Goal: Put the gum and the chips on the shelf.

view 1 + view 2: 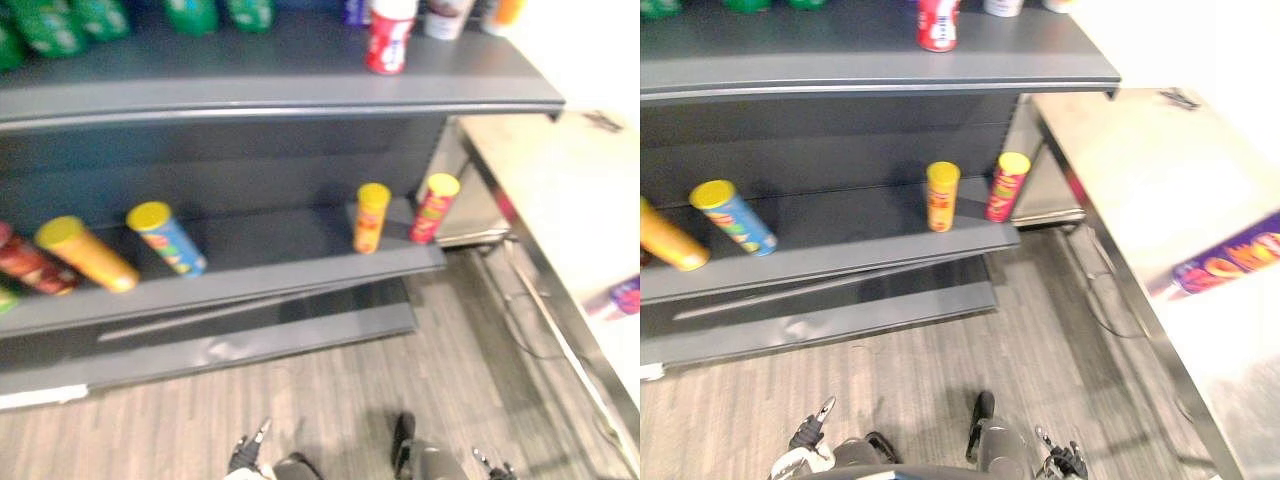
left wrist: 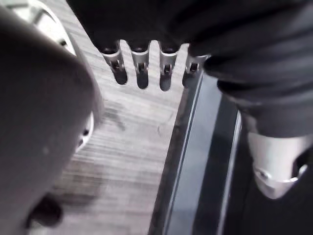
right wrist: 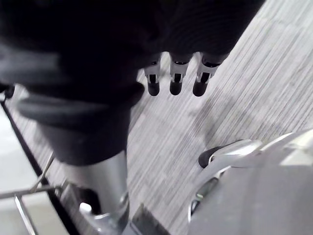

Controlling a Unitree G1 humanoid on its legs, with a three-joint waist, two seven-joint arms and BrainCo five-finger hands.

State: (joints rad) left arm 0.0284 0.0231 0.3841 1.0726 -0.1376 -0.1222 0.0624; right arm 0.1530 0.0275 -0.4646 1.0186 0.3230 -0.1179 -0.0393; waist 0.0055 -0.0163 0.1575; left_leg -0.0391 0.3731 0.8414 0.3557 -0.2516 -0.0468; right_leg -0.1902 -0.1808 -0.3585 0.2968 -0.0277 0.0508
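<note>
- the left hand [image 2: 142, 73] and the right hand [image 3: 176, 81] both hang low over the grey wood-look floor [image 1: 330, 390]. their fingers are loose and straight, and neither hand holds anything.
- a purple packet with orange marks [image 1: 1230, 260] lies on the pale table with a steel edge [image 1: 1140, 170], well apart from both hands. i think it is one of the things to put away.
- the dark grey metal shelf [image 1: 270, 240] already holds chip tubes:
  - an orange chip tube with a yellow lid [image 1: 370, 218] and a red chip tube with a yellow lid [image 1: 433, 208] stand up near its right end.
  - a blue chip tube with a yellow lid [image 1: 168, 238] and a yellow chip tube [image 1: 88, 254] stand up further left.
- i cannot tell if any of these tubes are the chips from the job, so that part may be done or not.
- to me, most of the job looks left to do, because the packet is not on the shelf yet.
- the purple packet is blurry and cut off at the edge, so i cannot tell if it is gum or chips.
- on the top board, the green bags [image 1: 60, 25] and a red and white can [image 1: 389, 38] are cut off at the top.
- a dark red thing [image 1: 25, 265] at the far left of the shelf is half out of sight.
</note>
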